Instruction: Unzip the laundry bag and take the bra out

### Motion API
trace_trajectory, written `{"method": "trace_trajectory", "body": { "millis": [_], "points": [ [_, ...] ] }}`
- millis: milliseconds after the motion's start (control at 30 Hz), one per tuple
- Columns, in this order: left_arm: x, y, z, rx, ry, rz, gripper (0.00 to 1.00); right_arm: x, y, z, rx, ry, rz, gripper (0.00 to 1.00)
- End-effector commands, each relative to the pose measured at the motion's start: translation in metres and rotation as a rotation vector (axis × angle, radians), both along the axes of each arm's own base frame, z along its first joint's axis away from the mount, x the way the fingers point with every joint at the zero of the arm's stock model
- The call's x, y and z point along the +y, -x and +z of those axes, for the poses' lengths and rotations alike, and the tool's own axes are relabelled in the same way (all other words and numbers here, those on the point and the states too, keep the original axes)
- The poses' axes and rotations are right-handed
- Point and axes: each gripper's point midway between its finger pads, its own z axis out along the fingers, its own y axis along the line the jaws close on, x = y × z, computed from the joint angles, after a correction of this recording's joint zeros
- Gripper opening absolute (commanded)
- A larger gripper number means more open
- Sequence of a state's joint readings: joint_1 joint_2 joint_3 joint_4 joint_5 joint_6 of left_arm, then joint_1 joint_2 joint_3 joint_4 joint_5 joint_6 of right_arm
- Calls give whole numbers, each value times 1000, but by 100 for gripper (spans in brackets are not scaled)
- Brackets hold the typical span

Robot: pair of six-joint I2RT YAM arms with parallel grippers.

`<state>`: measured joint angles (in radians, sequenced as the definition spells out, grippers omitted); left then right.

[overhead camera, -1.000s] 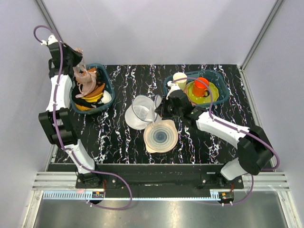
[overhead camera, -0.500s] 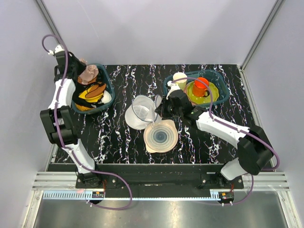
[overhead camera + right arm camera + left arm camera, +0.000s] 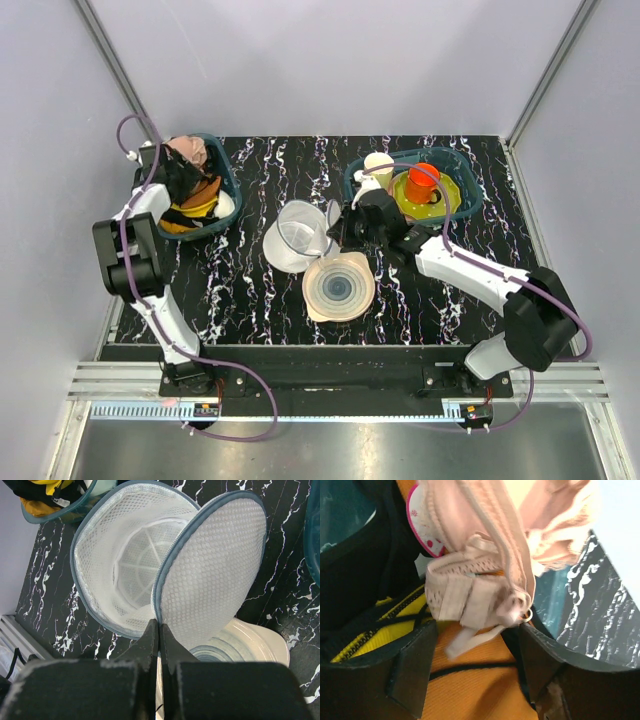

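Clearly the job is near its end. Nearest the arm bases, a pale ringed plate [image 3: 340, 290] lies on the marbled table [image 3: 250, 300], and the flap of the laundry bag [image 3: 125, 565] leans over its edge. Just beyond, the bag gapes unzipped, its mesh bowl empty. The right gripper [image 3: 159, 630] is clenched on the zip rim where bowl and flap meet, propping it open.

Farther back on the left, the bra [image 3: 480, 575] lies heaped on a yellow garment [image 3: 365, 640] and an orange garment [image 3: 480, 695] in the teal basket [image 3: 236, 186]. The left gripper [image 3: 472, 640] has its jaws parted and grips nothing, though a loose strap dangles between them.

I judge this the drop-off step. Next the left arm should lift straight away, minding that strap and its ring, which could snag a finger. Far right, a second basket [image 3: 470, 195] with an orange cup [image 3: 423, 183] stands well apart.
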<state>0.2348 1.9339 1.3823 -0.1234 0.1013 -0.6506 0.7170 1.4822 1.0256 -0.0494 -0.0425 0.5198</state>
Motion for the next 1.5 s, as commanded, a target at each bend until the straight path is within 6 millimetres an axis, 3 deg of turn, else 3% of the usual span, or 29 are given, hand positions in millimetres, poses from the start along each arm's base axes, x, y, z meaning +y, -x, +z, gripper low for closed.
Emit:
{"method": "trace_trajectory", "body": {
  "millis": [0, 67, 100, 133, 200, 233, 467, 500, 567, 600, 800, 1000, 1167, 1233, 1267, 1300, 1367, 1400, 1467],
  "points": [
    [-5, 4, 118, -223, -68, -12, 76, -4, -6, 21, -62, -34, -16, 0],
    [-8, 13, 133, -231, -99, -22, 80, -3, -5, 22, -62, -41, -13, 0],
    [-14, 20, 135, -223, -106, -32, 87, -2, -5, 24, -65, -45, -9, 0],
    [-16, 29, 154, -259, -122, -32, 87, -3, -4, 23, -62, -46, -8, 0],
    [-23, 41, 161, -266, -129, -48, 88, -4, -3, 27, -69, -54, -9, 0],
    [-26, 49, 178, -303, -136, -53, 88, -5, -2, 26, -67, -49, -10, 0],
    [-66, 100, 215, -382, -157, -180, 89, -8, -1, 30, -76, -53, -20, 0],
    [-77, 110, 199, -360, -149, -210, 90, -10, 0, 30, -78, -51, -25, 0],
    [-90, 131, 201, -384, -160, -246, 90, -15, 0, 33, -89, -45, -38, 0],
    [-96, 139, 185, -356, -152, -265, 90, -16, 1, 35, -95, -41, -35, 0],
    [-112, 173, 171, -345, -116, -320, 90, -28, -8, 59, -173, -14, -90, 0],
    [-116, 180, 163, -332, -93, -331, 91, -5, -28, 78, -195, -50, -72, 0],
    [-121, 184, 164, -337, -69, -343, 91, 17, -45, 59, -166, -36, -45, 0],
    [-123, 186, 166, -345, -67, -348, 91, 23, -51, 68, -182, -32, -24, 2],
    [-123, 187, 168, -349, -67, -351, 91, 24, -52, 56, -149, 7, -11, 33],
    [-123, 187, 171, -352, -69, -353, 91, 28, -56, 72, -173, 12, 1, 50],
    [-125, 189, 171, -343, -67, -364, 93, 21, -56, 70, -148, 65, -15, 80],
    [-125, 189, 177, -351, -69, -368, 93, 16, -56, 73, -156, 76, -28, 91],
    [-126, 191, 178, -347, -66, -378, 96, 1, -56, 88, -201, 83, -79, 100]
  ]
}}
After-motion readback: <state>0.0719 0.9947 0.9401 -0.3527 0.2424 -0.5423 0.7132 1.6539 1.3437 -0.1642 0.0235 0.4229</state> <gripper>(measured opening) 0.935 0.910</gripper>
